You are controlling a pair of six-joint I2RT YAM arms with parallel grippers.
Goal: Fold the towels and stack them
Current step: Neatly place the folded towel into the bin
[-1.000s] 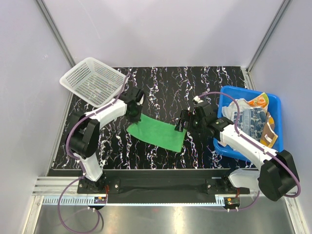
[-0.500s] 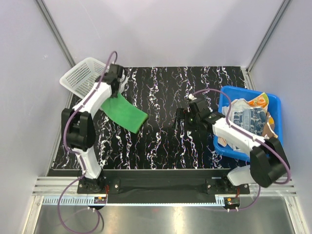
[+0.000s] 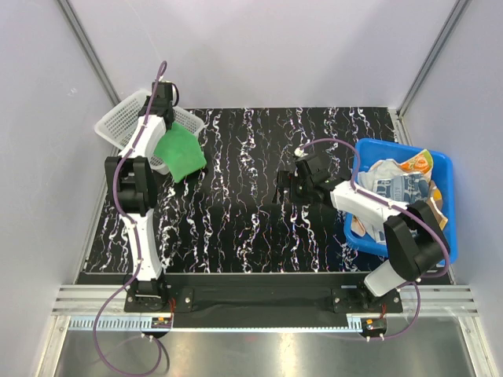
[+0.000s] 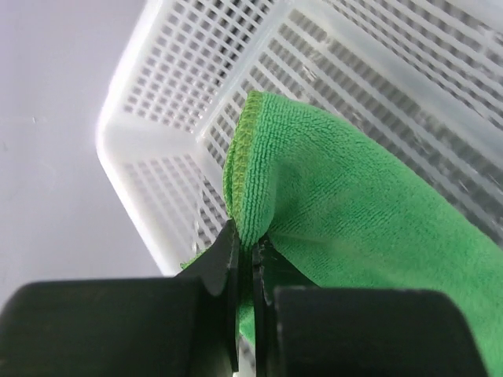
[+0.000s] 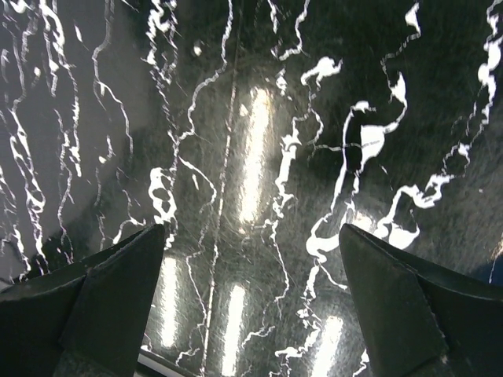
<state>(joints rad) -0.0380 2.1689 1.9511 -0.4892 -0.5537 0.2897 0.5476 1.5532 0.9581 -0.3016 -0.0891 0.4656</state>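
The left end effector [image 4: 247, 255] is pinched tight on a folded edge of the soft green cloth towel [image 4: 354, 228]. It holds the towel up at the far left, right by the white mesh plastic basket [image 4: 157, 133]. The towel hangs down next to the basket's right wall.

The right end effector [image 5: 251, 259] has its two fingers wide apart and holds nothing. It sits low over the middle of the black worktop with white streaks [image 3: 236, 228].

To its right is the blue plastic tub [image 3: 442, 159]. A heap of other towels [image 3: 401, 188] lies in the tub, one orange and one dark with pale squares.
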